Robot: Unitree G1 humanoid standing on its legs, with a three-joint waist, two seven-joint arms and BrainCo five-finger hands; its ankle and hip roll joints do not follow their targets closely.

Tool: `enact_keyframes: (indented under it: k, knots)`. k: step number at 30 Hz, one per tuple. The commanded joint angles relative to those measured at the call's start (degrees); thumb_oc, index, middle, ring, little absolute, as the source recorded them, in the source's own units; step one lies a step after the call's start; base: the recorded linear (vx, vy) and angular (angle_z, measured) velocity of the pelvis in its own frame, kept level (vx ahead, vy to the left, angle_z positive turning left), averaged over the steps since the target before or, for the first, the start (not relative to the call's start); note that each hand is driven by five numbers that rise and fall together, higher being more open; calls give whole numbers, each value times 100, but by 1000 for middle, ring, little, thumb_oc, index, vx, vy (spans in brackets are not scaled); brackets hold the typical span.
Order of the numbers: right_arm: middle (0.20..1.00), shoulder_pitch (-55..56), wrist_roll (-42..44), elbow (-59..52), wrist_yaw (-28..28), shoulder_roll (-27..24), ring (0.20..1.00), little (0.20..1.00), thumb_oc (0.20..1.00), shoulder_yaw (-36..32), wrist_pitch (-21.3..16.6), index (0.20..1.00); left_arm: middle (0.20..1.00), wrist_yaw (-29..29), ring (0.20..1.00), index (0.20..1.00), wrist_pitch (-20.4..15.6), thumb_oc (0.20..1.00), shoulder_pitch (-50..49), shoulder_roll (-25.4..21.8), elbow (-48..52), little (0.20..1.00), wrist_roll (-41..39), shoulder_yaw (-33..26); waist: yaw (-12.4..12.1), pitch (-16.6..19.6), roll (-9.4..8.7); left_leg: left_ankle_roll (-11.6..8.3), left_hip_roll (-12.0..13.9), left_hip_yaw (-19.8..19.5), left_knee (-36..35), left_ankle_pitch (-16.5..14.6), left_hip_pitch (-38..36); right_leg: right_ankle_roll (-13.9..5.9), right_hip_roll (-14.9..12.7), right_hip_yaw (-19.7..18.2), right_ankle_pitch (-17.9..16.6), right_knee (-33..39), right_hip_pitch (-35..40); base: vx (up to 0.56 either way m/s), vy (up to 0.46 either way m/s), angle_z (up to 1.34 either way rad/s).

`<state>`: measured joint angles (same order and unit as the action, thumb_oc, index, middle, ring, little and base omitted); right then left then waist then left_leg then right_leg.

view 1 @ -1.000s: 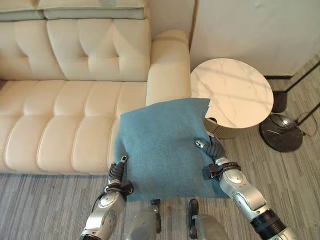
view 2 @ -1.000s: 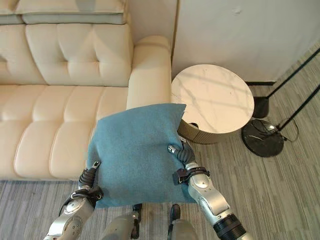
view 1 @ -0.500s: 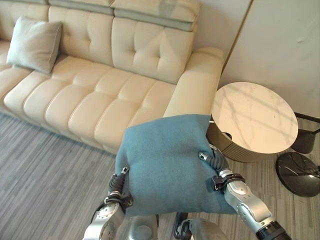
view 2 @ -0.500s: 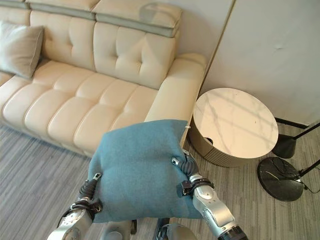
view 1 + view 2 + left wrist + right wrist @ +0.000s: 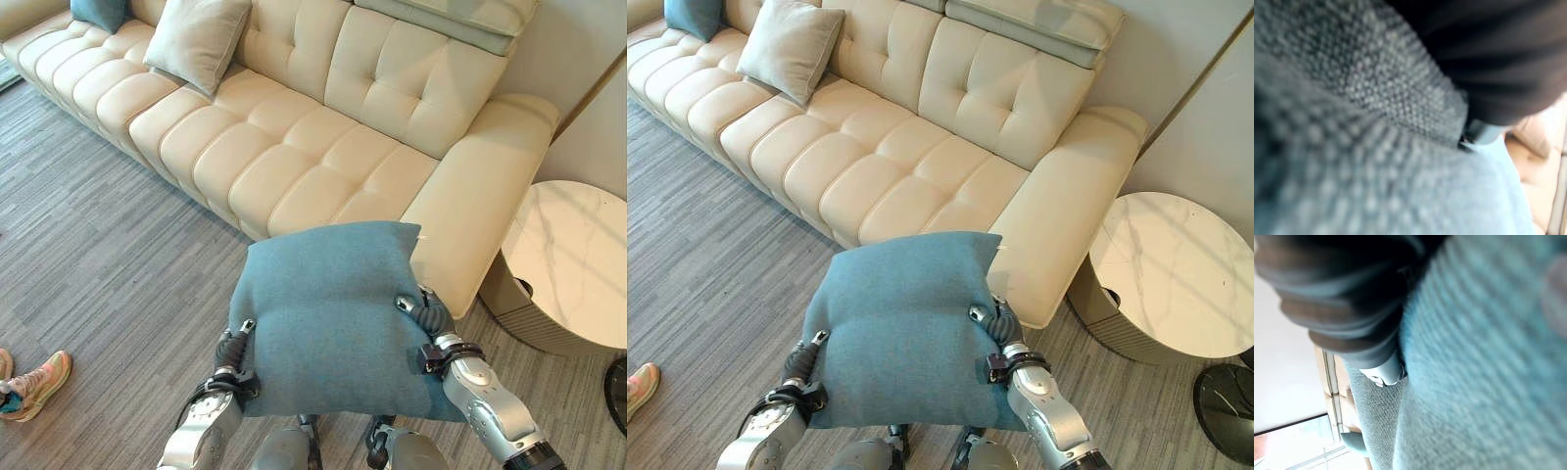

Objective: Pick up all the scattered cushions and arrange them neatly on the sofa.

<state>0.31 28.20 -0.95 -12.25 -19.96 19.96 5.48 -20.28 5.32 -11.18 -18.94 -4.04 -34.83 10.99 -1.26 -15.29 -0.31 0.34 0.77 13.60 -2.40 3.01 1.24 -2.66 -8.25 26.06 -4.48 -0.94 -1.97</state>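
fingers of left hand (image 5: 232,350) | right hand (image 5: 423,315) | hidden under blue cushion (image 5: 333,313)

Silver-grey forearms, dark ribbed wrist covers, left hand (image 5: 233,345) and right hand (image 5: 419,311) dark-clad, black wrist clamps.

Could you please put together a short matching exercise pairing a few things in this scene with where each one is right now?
Things:
1. blue cushion
2. beige cushion
3. round marble-topped table
4. person's shoe

Places:
A. on the floor at the robot's far left
B. leaning against the sofa's backrest
C. held up between the left hand and the right hand
D. beside the sofa's armrest, to the robot's right

Pairs: 1-C, 2-B, 3-D, 4-A
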Motion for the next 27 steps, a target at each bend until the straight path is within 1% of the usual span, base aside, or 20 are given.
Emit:
enact_keyframes:
  k: [1, 2, 3, 4, 5, 6, 7, 8, 9, 11, 12, 13, 14, 16, 18, 20, 21, 22, 25, 27]
  knots:
    - [200, -278, 32, -506, 204, 139, 200, 200, 200, 261, -356, 200, 200, 175, 200, 200, -445, 200, 243, 133, 875, 200, 121, -46, 7, 326, -169, -146, 143, 37, -245, -407, -211, -110, 362, -273, 915, -172, 154, 42, 283, -19]
    - [200, -282, 20, -552, 193, 149, 200, 200, 200, 207, -369, 200, 200, 158, 200, 200, -454, 200, 308, 86, 883, 200, 156, -38, 0, 278, -180, -2, 49, -53, -39, -546, -153, -129, 186, -365, 1027, -728, 27, 42, 281, -16]
    - [200, -282, 20, -552, 193, 149, 200, 200, 200, 207, -369, 200, 200, 158, 200, 200, -454, 200, 308, 86, 883, 200, 156, -38, 0, 278, -180, -2, 49, -53, -39, -546, -153, -129, 186, -365, 1027, -728, 27, 90, 398, -3]
    - [200, -207, -40, -601, 199, 188, 200, 200, 200, 118, -365, 200, 200, 132, 200, 200, -454, 200, 416, 58, 839, 200, 178, 18, 42, 245, -191, 156, -99, -181, 50, -689, -195, -192, -68, -466, 1046, -1533, -183, 105, 320, 21]
    - [200, -191, -62, -608, 190, 215, 200, 200, 200, 124, -372, 200, 200, 108, 200, 200, -458, 200, 462, 46, 829, 200, 227, 55, 81, 209, -182, 230, -182, -227, 67, -734, -261, -253, -214, -505, 880, -1974, -292, 142, 428, 45]
    - [200, -206, -84, -585, 160, 256, 200, 200, 200, 128, -384, 200, 200, 84, 200, 200, -454, 200, 523, 27, 817, 200, 256, 89, 134, 156, -180, 301, -263, -292, 82, -772, -320, -296, -307, -629, 753, -2398, -441, 99, 266, 56]
    - [200, -218, -98, -555, 134, 279, 200, 200, 200, 137, -398, 200, 200, 72, 200, 200, -439, 200, 549, 5, 799, 200, 300, 122, 183, 117, -183, 337, -291, -369, 101, -796, -353, -299, -202, -900, 707, -2595, -594, 82, 176, 63]
    - [200, -263, -95, -533, 127, 312, 200, 200, 200, 148, -401, 200, 200, 47, 200, 200, -458, 200, 577, 25, 763, 200, 292, 140, 226, 102, -177, 321, -294, -420, 33, -772, -410, -258, 72, -1195, 849, -2530, -806, 103, 94, 44]
    - [200, -325, -62, -484, 108, 327, 200, 200, 200, 166, -417, 200, 200, 50, 200, 200, -485, 200, 594, 50, 764, 200, 278, 130, 243, 116, -163, 287, -300, -434, -22, -787, -463, -236, 337, -1381, 958, -2163, -955, 123, 75, 17]
    - [200, -390, 79, -460, 68, 306, 200, 200, 200, 147, -433, 200, 200, 65, 200, 200, -497, 200, 594, 56, 781, 200, 276, 60, 219, 91, -155, 278, -306, -390, 8, -866, -505, -266, 382, -1280, 730, -1539, -1039, 134, 56, -3]
    - [200, -392, 80, -459, 67, 305, 200, 200, 200, 147, -434, 200, 200, 66, 200, 200, -497, 200, 595, 58, 780, 200, 276, 60, 220, 86, -146, 276, -296, -391, 12, -870, -508, -264, 395, -1275, 714, -1509, -1020, 238, -10, 9]
    - [200, -456, 132, -453, 27, 319, 200, 200, 200, 98, -448, 200, 200, 50, 200, 200, -478, 200, 685, 118, 712, 200, 276, -3, 212, 43, -217, 237, -360, -415, 152, -1055, -596, -453, 657, -1262, 313, -355, -1115, 280, -35, -7]
    - [200, -454, 124, -467, 40, 301, 200, 200, 200, 95, -445, 200, 200, 69, 200, 200, -462, 200, 701, 140, 667, 200, 341, 8, 221, 48, -242, 218, -369, -377, 162, -1122, -666, -519, 698, -1222, 218, -51, -1142, 384, -57, -3]
    - [200, -424, 98, -484, 43, 314, 200, 200, 200, 101, -437, 200, 200, 69, 200, 200, -464, 200, 731, 173, 663, 200, 402, -18, 131, 117, -332, 172, -407, -271, 202, -1238, -780, -636, 658, -659, 41, 363, -1109, 345, -63, 19]
    - [200, -359, 73, -525, 64, 319, 200, 200, 200, 88, -436, 200, 200, 82, 200, 200, -456, 200, 683, 193, 694, 200, 418, -55, 81, 227, -368, 121, -396, -153, 244, -1407, -985, -669, 584, -63, 0, 297, -1000, 450, -85, -4]
    - [200, -210, 42, -572, 116, 261, 200, 200, 200, 3, -458, 200, 200, 97, 200, 200, -435, 200, 651, 263, 706, 200, 429, -12, 169, 411, -377, 47, -335, -170, 406, -1596, -1180, -478, 718, -231, 98, 352, -826, 560, -129, 1]
    - [200, -162, 56, -589, 130, 220, 200, 200, 200, 21, -461, 200, 200, 101, 200, 200, -465, 200, 628, 292, 701, 200, 394, 2, 210, 485, -327, -79, -235, -153, 730, -1581, -1192, -395, 775, -230, 167, 306, -716, 561, -134, 11]
    - [200, -123, 70, -592, 144, 168, 200, 200, 200, 2, -462, 200, 200, 118, 200, 200, -482, 200, 604, 311, 713, 200, 352, 27, 232, 536, -271, -203, -150, -133, 1096, -1422, -1156, -314, 813, -209, 228, 313, -560, 536, -149, 23]
    - [200, -58, 131, -600, 219, 25, 200, 200, 200, 13, -505, 200, 200, 180, 200, 200, -493, 200, 508, 320, 800, 200, 374, 46, 219, 499, -153, -600, 203, -113, 2911, -660, -602, 3, 996, -273, 513, 349, -172, 424, -204, 27]
    - [200, -94, 144, -577, 233, -33, 200, 200, 200, 34, -503, 200, 200, 165, 200, 200, -538, 200, 482, 323, 831, 200, 375, 47, 138, 387, -100, -678, 146, -378, 3599, -438, -262, 174, 1120, -450, 652, 439, 36, 253, -137, -12]
